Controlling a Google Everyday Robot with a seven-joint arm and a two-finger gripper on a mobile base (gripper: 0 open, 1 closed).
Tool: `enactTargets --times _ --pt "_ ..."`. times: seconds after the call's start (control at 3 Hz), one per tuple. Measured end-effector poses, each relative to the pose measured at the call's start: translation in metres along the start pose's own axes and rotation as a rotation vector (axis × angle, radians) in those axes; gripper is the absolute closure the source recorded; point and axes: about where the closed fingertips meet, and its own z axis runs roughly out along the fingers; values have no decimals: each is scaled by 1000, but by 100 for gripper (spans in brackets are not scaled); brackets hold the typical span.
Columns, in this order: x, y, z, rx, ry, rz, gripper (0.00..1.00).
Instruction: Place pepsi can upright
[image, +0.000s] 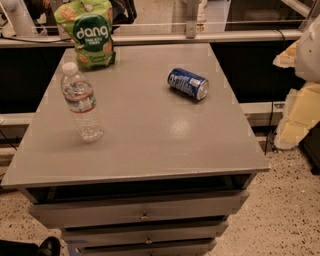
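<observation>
Counter (150, 150): grey, flat top, with drawers (140, 212) stacked under its front edge. Left side: clear water bottle (82, 102), white cap on, standing upright near the left edge, about midway back. Just right of it and farther back: green snack bag (90, 32) marked "dang", standing at the rear left corner, well apart from the bottle. Right of centre, toward the rear: pepsi can (187, 83), blue with white markings, lying on its side on the counter top. Its long axis runs diagonally and one silver end faces the front right. The can touches nothing else and is well apart from both bottle and bag. Far right, off the counter: pale yellow gripper fingers (300, 117) above the speckled floor (287, 200). Tool: partly in this view; it is wide open and holding nothing.
</observation>
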Motion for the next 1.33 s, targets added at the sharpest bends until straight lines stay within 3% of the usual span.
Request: enactTargets --times 0.33,0.67,1.33 --pt "-1 -1 -1 5 -2 0 0" --pt "-14 -20 21 25 -27 19 0" --pt "-90 -95 121 13 -86 89 0"
